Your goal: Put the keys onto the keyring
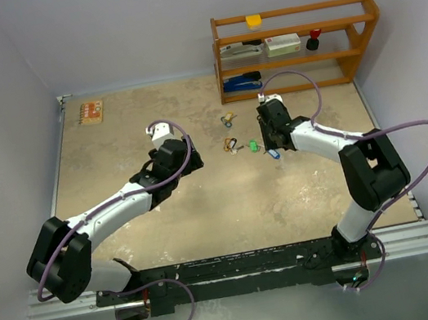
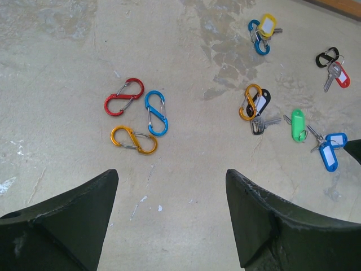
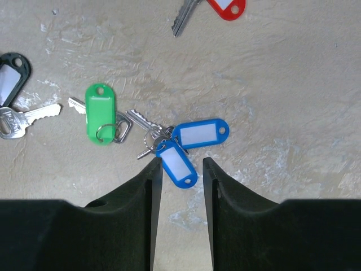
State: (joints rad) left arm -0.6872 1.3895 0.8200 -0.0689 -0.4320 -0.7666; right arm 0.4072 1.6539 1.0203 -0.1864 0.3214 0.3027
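Right gripper (image 3: 182, 162) sits low over the worktop (image 3: 293, 84), pointing down. Its jaws are narrowed either side of a blue tag (image 3: 177, 165) but not pinching it; a sliver of worktop shows beside it. I judge the tag the easiest handle on its keys (image 3: 141, 120), which lie flat by the green tag (image 3: 100, 113). Left gripper (image 2: 172, 180) hangs spread wide and empty above three loose clips (image 2: 134, 116), arm stretched forward.

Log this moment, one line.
left gripper: open, empty, over clips | right gripper: open, astride blue tag, not clamped | keys: lying on table
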